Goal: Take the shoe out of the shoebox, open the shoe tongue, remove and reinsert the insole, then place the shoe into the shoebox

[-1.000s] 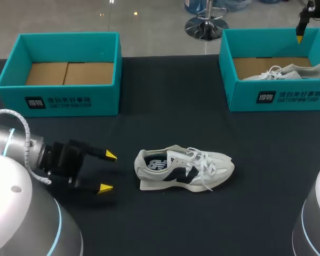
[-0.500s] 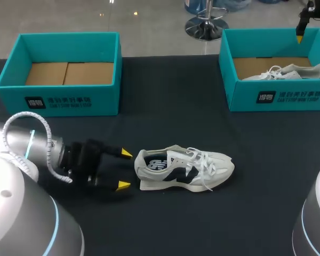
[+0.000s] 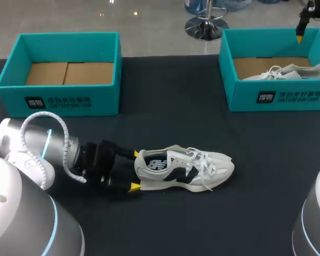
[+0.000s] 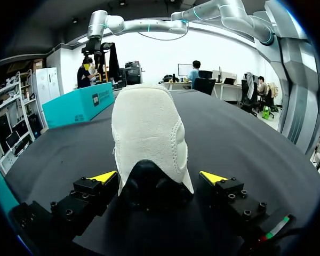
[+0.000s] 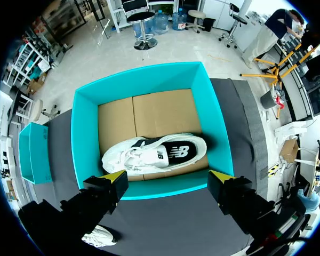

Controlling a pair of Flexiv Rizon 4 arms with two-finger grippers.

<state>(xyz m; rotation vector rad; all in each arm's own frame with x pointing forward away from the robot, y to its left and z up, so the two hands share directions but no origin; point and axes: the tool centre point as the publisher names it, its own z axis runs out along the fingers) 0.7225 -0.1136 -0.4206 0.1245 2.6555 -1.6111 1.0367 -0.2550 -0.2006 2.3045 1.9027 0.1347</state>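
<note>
My left gripper (image 4: 159, 178) gapes wide around the heel of the sneaker (image 4: 148, 133) lying mid-table, fingers just clear, its toe hidden from my wrist. My right gripper (image 5: 166, 177), open and empty, hangs over the far-right shoebox (image 5: 84, 138), second sneaker (image 5: 154, 153) inside.

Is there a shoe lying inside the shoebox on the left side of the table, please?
No: the head view shows only a bare cardboard floor inside the left shoebox.
</note>
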